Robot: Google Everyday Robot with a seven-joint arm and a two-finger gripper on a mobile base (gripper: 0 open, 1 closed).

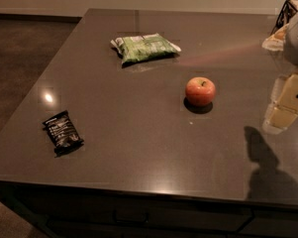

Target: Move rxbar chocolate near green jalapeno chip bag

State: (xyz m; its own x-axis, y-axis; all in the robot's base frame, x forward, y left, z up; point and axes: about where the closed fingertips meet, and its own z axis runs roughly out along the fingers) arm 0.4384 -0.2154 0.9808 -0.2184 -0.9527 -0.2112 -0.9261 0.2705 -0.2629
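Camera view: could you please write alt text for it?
A black rxbar chocolate lies at the front left of the countertop, far from the green jalapeno chip bag at the back. A red apple sits right of centre; the gripper hovers at the right edge.

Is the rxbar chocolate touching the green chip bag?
No, the rxbar chocolate lies far from the green jalapeno chip bag; the gripper hangs at the right edge.

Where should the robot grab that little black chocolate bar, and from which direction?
Probably across its narrow width at the middle, coming straight down: the rxbar chocolate lies flat on the counter, long axis slightly angled. The gripper sits far off at the right edge.
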